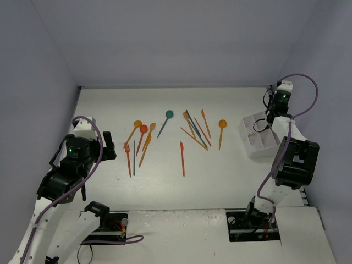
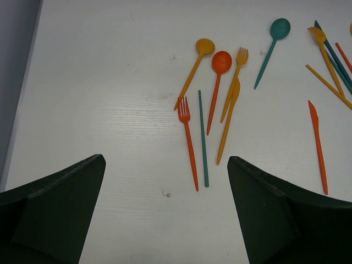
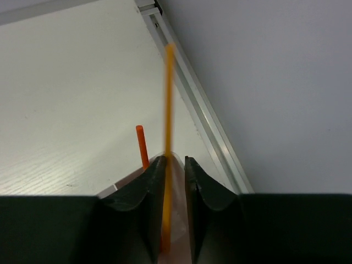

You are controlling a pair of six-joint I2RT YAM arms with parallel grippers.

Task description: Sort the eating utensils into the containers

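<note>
Several orange, red-orange and teal plastic utensils lie spread across the middle of the table. A red fork, a teal stick and an orange knife lie just ahead of my left gripper, which is open and empty; it also shows in the top view. My right gripper is over the white organizer. In the right wrist view its jaws stand slightly apart, with an upright orange utensil between them, against the left finger. A red-orange handle stands in the organizer.
The organizer sits at the right edge of the table near the wall and a metal rail. An orange spoon and a crossed bunch of utensils lie left of it. A teal spoon lies further out.
</note>
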